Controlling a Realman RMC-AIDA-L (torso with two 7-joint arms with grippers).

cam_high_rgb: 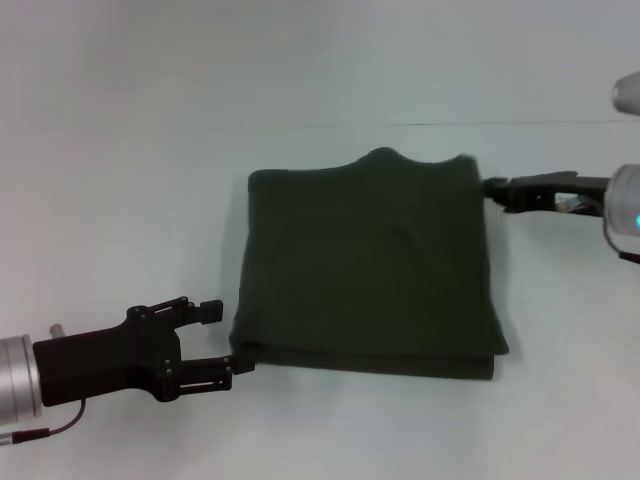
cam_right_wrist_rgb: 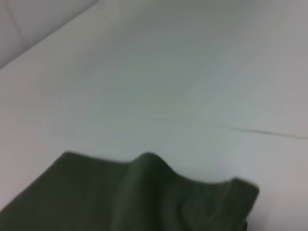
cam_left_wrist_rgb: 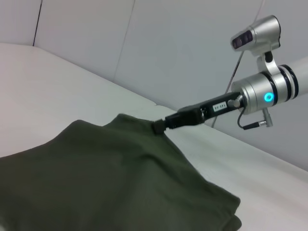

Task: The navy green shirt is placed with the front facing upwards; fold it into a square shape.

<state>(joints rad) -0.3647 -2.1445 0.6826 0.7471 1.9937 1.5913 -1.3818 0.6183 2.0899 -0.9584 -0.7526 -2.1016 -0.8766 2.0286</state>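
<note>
The navy green shirt (cam_high_rgb: 368, 265) lies mid-counter (cam_high_rgb: 150, 120) already folded into a layered, near-square block, plain side up, so the folding looks all but finished and what remains is probably letting go and tidying the bumped far edge. The right end effector (cam_high_rgb: 492, 188) reaches in low from the right and meets the shirt's far right corner, seemingly pinching it, though its grip cannot be told for sure. The left end effector (cam_high_rgb: 218, 338) hovers low, released, just beside the near left corner, its lower finger almost touching the cloth.
</note>
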